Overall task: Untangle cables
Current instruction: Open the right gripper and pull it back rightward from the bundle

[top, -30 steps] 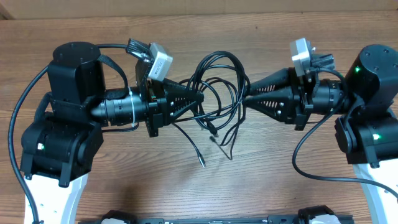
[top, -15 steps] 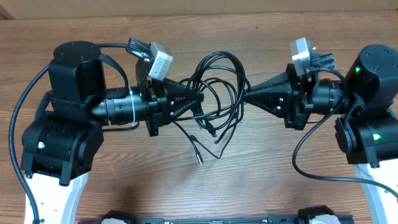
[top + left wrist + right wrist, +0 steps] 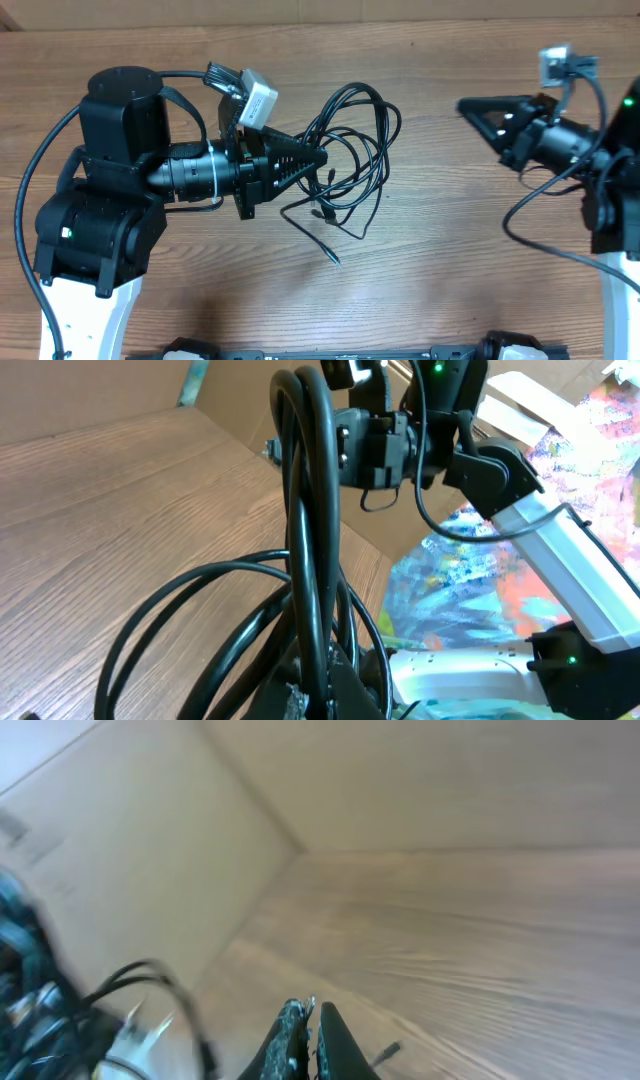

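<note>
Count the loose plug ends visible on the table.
2. One plug end lies below the cables on a trailing strand; the other sits just under the tangle, by the left gripper. More may be hidden in the loops.

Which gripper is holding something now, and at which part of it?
The left gripper is shut on the cables, on looped strands at the tangle's left side, not a plug. The right gripper is shut and holds nothing.

cables (image 3: 383,150) at left gripper (image 3: 325,158), mid table (image 3: 420,260), right gripper (image 3: 462,105) well apart
</note>
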